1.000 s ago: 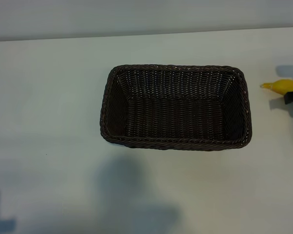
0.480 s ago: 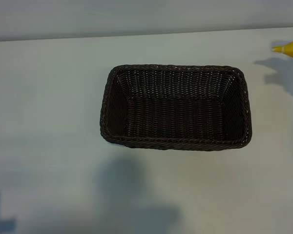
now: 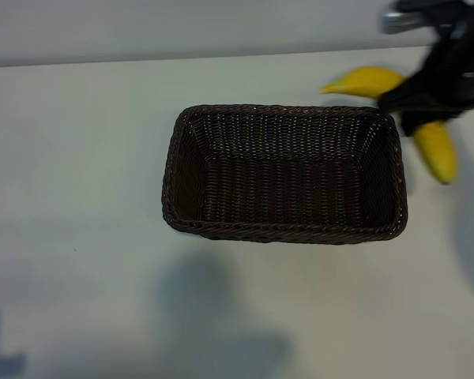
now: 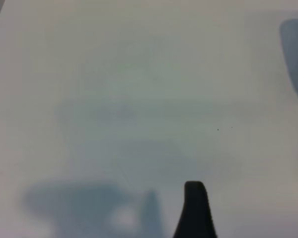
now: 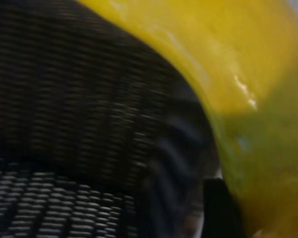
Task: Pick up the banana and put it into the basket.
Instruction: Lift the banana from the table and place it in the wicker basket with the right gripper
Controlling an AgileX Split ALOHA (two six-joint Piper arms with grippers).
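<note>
The dark brown wicker basket [image 3: 284, 172] stands in the middle of the white table with nothing in it. My right gripper [image 3: 428, 101] is shut on the yellow banana [image 3: 436, 150] around its middle and holds it in the air over the basket's far right corner. The stem end [image 3: 355, 81] points toward the basket's far rim, the other end hangs outside the right side. In the right wrist view the banana [image 5: 248, 74] fills the frame beside one dark finger [image 5: 219, 208], with the basket's weave [image 5: 64, 124] below. Of my left gripper only one dark fingertip [image 4: 195, 208] shows, over bare table.
The white table [image 3: 79, 197] runs wide to the left and in front of the basket. A grey strip of wall [image 3: 142, 31] lies behind its far edge. Arm shadows [image 3: 213, 308] fall on the table in front of the basket.
My right gripper has come in from the right edge with the banana, up and leftward, to the basket's far right corner. The basket and the left arm have not moved.
</note>
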